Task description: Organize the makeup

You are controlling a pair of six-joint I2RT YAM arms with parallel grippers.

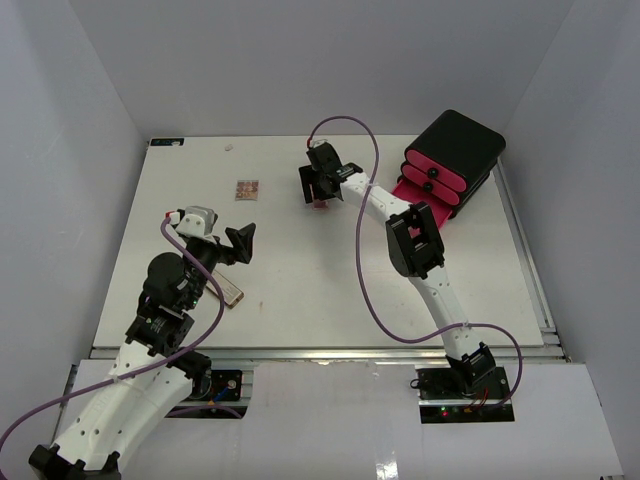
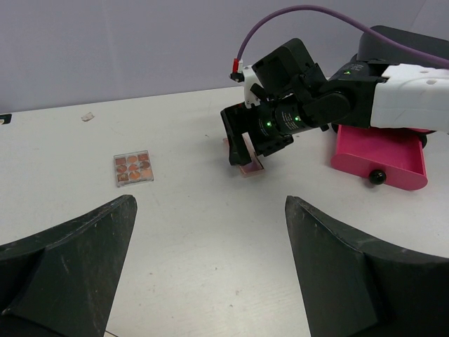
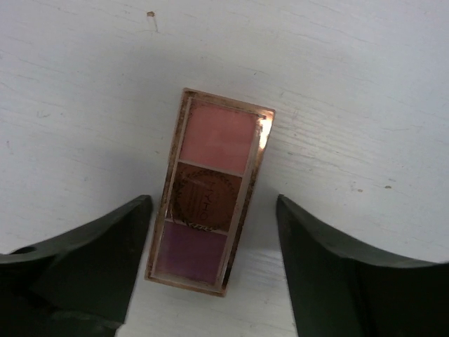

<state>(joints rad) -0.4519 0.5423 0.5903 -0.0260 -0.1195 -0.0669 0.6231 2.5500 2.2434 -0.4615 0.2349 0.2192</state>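
Note:
A gold-framed rectangular palette (image 3: pixel 210 189) with pink, brown and purple pans lies flat on the white table (image 1: pixel 300 280). My right gripper (image 3: pixel 212 207) is open and hovers just above it, one finger on each side, not touching; the palette also shows in the top view (image 1: pixel 320 204). A small tan-pink eyeshadow palette (image 1: pixel 247 190) lies to the left, also seen in the left wrist view (image 2: pixel 133 168). A brown rectangular case (image 1: pixel 230 292) lies beside my left arm. My left gripper (image 1: pixel 240 243) is open and empty above bare table. Other makeup is out of view.
A black box (image 1: pixel 458 140) with pink drawers stands at the back right, tilted. One pink drawer (image 2: pixel 382 156) is pulled out onto the table next to the right arm. A small scrap (image 1: pixel 230 148) lies near the back edge.

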